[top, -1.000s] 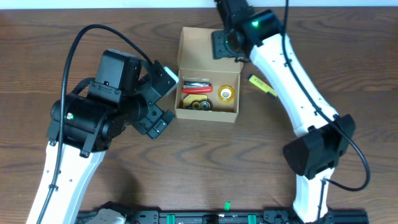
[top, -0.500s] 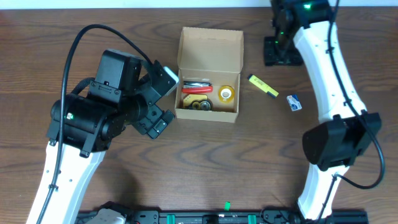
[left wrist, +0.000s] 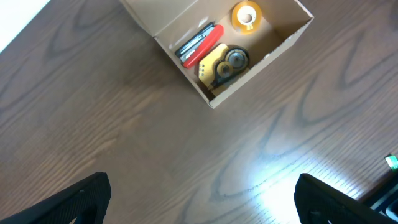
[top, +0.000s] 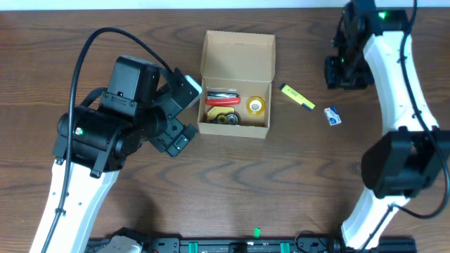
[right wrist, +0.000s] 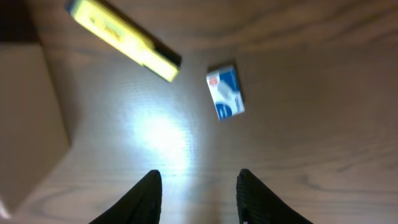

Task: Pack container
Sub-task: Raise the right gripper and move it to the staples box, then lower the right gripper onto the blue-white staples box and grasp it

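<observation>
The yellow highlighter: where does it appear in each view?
Overhead: yellow highlighter just right of the container.
Left wrist: not in it.
Right wrist: yellow highlighter at upper left, slanted.
Shared landmark: the container, top in left wrist, left edge in right wrist.

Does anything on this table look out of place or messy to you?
Nothing is spilled or damaged. Two items do lie outside the cardboard box, on the table to its right: a yellow marker, lying at a slant, and a small blue-and-white packet. The rest sits inside the open box.
</observation>
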{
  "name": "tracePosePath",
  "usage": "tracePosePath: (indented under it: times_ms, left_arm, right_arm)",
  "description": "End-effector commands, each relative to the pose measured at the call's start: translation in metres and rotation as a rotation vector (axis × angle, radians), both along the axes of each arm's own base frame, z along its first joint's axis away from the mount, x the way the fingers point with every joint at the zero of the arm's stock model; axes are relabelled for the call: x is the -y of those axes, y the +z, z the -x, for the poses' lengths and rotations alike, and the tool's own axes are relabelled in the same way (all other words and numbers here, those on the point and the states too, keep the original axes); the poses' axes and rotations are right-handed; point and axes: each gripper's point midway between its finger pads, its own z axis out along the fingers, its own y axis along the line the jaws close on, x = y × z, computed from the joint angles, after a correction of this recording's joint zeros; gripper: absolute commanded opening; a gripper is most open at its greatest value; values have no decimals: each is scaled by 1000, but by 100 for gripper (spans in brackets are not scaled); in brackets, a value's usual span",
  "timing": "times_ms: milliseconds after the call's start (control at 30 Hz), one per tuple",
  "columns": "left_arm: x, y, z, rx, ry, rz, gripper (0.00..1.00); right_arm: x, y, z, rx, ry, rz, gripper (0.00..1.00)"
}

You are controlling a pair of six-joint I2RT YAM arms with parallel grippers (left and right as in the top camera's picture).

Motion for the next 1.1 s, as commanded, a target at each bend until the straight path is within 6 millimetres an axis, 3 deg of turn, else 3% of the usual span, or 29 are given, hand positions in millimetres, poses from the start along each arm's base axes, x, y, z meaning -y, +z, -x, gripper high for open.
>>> tracePosePath:
  times_ms: [0, 200, 333, 533, 633, 867, 1067]
  left_arm:
    - [-1, 10, -1, 30, -4, 3, 95]
    - [-1, 10, -1, 30, -4, 3, 95]
    - [-1, 10, -1, 30, -4, 3, 95]
    - [-1, 10, -1, 30, -4, 3, 95]
    - [-1, 10, -1, 30, -4, 3, 95]
    - [-1, 10, -1, 30, -4, 3, 95]
    - [-1, 10, -1, 30, -4, 3, 95]
  right_arm:
    - [2, -4, 16, 26, 19, -16, 41]
    - [14, -49, 37, -17, 6, -3, 46]
    - [22, -72, 37, 2, -4, -2, 47]
    - [43, -83, 25, 64, 30, 6, 54]
    - [49, -86, 19, 94, 127, 7, 58]
    - [31, -88, 7, 155, 326, -77, 74]
    - [28, -103, 8, 124, 359, -100, 74]
